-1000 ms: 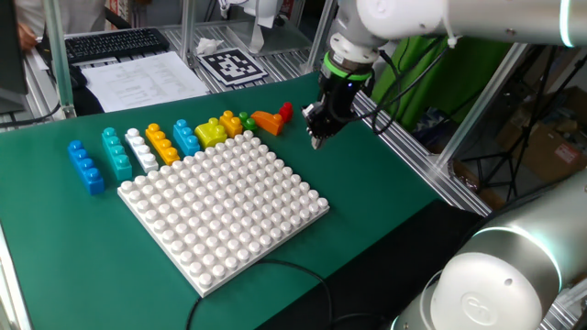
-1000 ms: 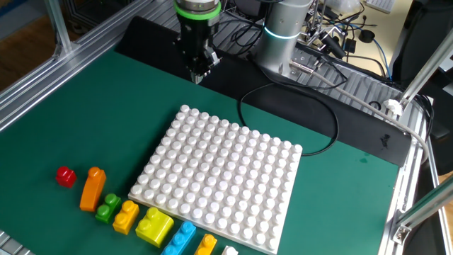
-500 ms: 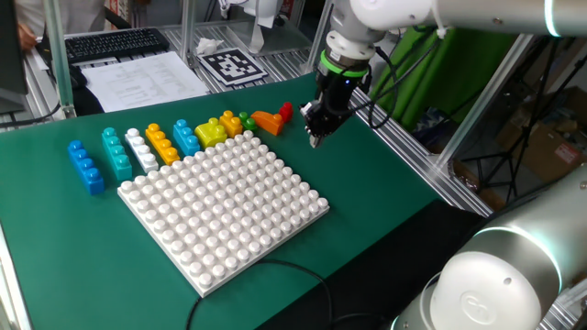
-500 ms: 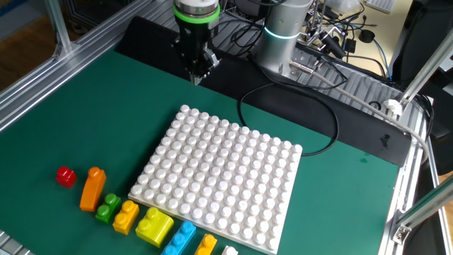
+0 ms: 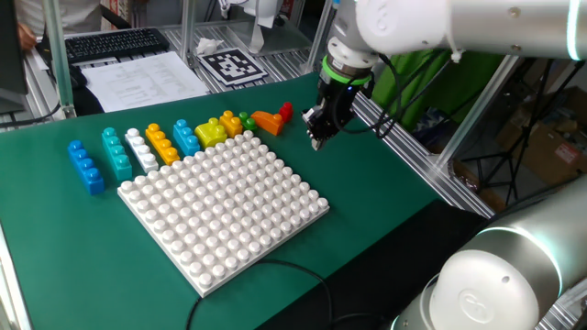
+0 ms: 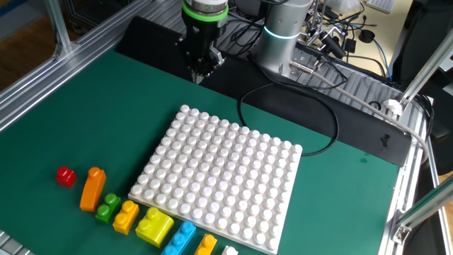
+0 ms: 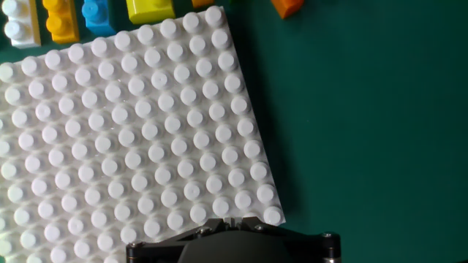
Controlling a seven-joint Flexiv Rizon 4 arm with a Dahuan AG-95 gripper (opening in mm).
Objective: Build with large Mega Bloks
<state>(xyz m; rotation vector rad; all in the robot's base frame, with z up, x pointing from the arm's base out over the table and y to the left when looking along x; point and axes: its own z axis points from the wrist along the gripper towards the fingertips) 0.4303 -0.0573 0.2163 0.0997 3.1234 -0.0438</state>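
Robotics lab: aluminium framing (image 5: 459, 137), fiducial marker (image 5: 232, 64), keyboard (image 5: 115, 42), cables (image 6: 333, 42).

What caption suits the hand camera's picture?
Looking down from the shut, empty gripper onto the white studded baseplate, coloured bricks along its far edge.

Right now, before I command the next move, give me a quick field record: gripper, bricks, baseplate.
gripper: gripper shut, holding nothing, hanging above the green mat beside a baseplate corner
bricks: Mega Bloks lined up loose along one baseplate edge, from blue brick to red brick
baseplate: white baseplate, no bricks on its studs
cable: black cable looping on the mat behind the plate
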